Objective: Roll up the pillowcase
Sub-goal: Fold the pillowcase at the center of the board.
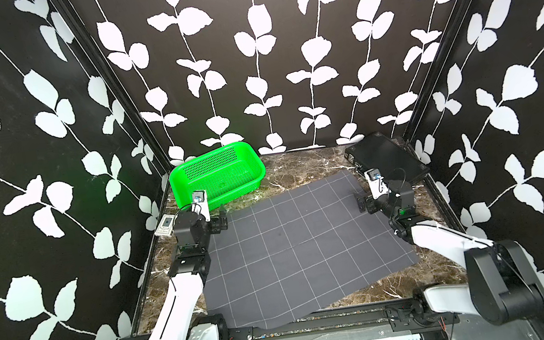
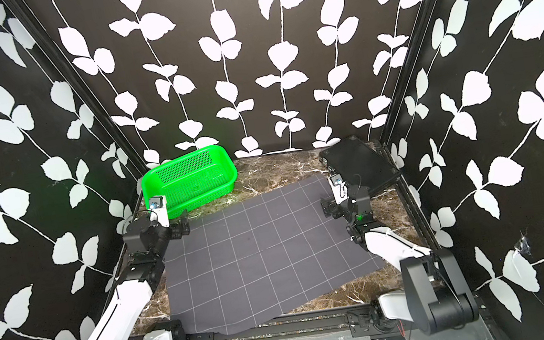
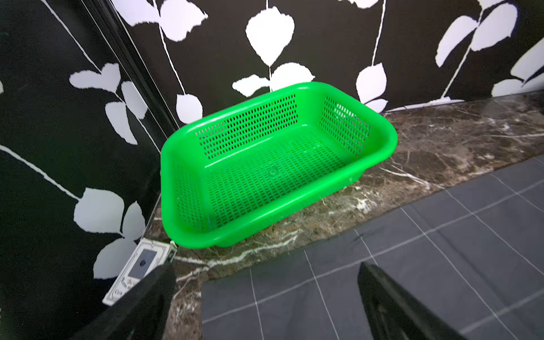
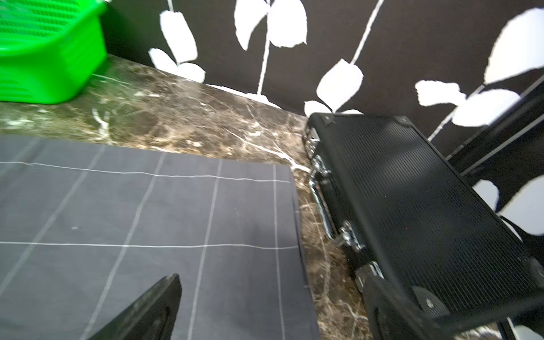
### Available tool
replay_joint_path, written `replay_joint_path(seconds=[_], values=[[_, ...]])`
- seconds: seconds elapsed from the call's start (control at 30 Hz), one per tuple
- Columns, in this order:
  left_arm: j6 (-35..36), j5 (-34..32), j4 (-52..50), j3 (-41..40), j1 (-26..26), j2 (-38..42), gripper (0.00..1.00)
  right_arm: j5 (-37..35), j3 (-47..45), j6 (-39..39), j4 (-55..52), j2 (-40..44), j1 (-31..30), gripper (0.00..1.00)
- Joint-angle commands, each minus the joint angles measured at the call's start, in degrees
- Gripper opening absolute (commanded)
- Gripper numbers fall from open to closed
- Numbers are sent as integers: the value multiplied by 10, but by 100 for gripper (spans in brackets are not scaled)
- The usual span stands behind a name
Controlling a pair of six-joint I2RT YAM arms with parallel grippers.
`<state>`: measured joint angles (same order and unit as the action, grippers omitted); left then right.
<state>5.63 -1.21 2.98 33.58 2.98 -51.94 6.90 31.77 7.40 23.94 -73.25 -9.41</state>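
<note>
A dark marble surface (image 1: 303, 168) carries the pillowcase (image 1: 296, 247), which lies spread flat and unrolled across its middle, slightly skewed, with its near edge reaching the front rail. A black case (image 1: 388, 158) sits in the far right corner and a green basket (image 1: 215, 162) in the far left. The left hand (image 1: 222, 217) is at the cloth's far left corner and the right hand (image 1: 361, 201) at its far right edge; both have their jaws wide apart and hold nothing. A small card box (image 1: 165, 225) lies by the left wall.

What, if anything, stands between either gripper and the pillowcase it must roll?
Nothing visible does. The left gripper and right gripper, both open, hover at far corners of the pillowcase; the green basket and black case sit beyond its edge.
</note>
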Motion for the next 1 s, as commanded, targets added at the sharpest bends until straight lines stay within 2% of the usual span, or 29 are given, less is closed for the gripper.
replay_joint_path(seconds=[0.0, 0.07, 0.2, 0.27, 0.33, 0.43, 0.57, 0.67, 0.73, 0.97], values=[[-20, 28, -191, 9, -8, 23, 99, 38, 40, -17, -77, 3, -22, 99], [-36, 27, -221, -1, -18, 43, 99, 45, 66, -23, -111, -7, -38, 99], [-53, 107, -228, -33, -95, 59, 98, 63, 121, -36, -150, -48, -48, 99], [-56, 137, -237, -22, -145, 36, 98, 69, 158, -34, -178, -73, -49, 99], [-50, 195, -247, -5, -194, -1, 98, 74, 198, -30, -211, -98, -48, 99], [-31, 242, -251, 15, -235, -57, 99, 71, 248, -25, -252, -138, -48, 99], [-16, 280, -231, 39, -263, -149, 99, 56, 311, -31, -297, -180, -47, 99], [-51, 332, -186, 51, -304, -196, 99, 59, 350, -45, -314, -230, -47, 99], [-44, 332, -166, 59, -310, -223, 98, 59, 375, -59, -326, -257, -47, 99], [-7, 335, -216, 165, -310, -364, 92, 53, 430, -100, -349, -330, -47, 99]])
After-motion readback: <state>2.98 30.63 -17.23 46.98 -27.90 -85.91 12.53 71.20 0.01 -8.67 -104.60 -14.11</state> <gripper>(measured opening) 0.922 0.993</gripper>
